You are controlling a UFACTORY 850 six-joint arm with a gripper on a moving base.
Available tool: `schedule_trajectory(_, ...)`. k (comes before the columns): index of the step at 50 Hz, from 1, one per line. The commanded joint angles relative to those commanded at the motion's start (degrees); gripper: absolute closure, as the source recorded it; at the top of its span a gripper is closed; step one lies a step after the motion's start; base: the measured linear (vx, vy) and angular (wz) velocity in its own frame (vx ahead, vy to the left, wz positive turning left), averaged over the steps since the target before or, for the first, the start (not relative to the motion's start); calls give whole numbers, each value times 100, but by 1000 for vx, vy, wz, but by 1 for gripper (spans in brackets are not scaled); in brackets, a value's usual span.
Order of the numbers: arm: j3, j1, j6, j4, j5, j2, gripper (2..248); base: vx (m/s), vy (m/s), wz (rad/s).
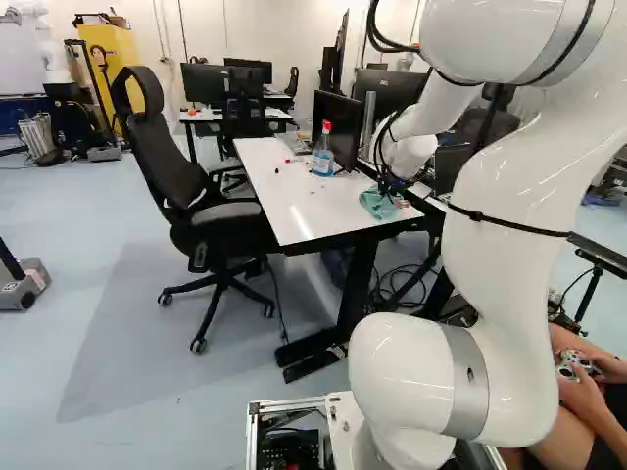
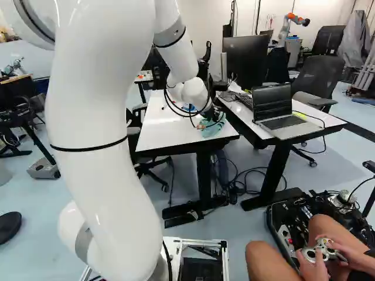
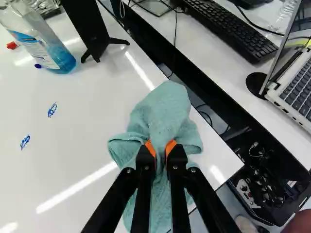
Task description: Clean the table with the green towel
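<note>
Green towel (image 3: 167, 107) in the claw (image 3: 161, 148), at the edge of the bench (image 3: 82, 145).
Nearly closed, the claw pinches its gathered middle, a sound hold for something likely light, soft and limp; blue marks (image 3: 52, 109) sit further in on the bench.

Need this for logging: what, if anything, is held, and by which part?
The green cloth towel, by a bunched fold near its middle, in the black two-fingered gripper.

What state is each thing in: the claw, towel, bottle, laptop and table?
Gripper: shut on the towel.
Towel: bunched, touching the table.
Bottle: upright, blue liquid inside.
Laptop: open, screen dark.
Table: blue marks not wiped off.
</note>
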Motion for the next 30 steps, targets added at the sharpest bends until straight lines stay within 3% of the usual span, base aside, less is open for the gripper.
schedule_trajectory(30, -279, 509, 0, 0, 0, 48, 209, 0, 0, 0)
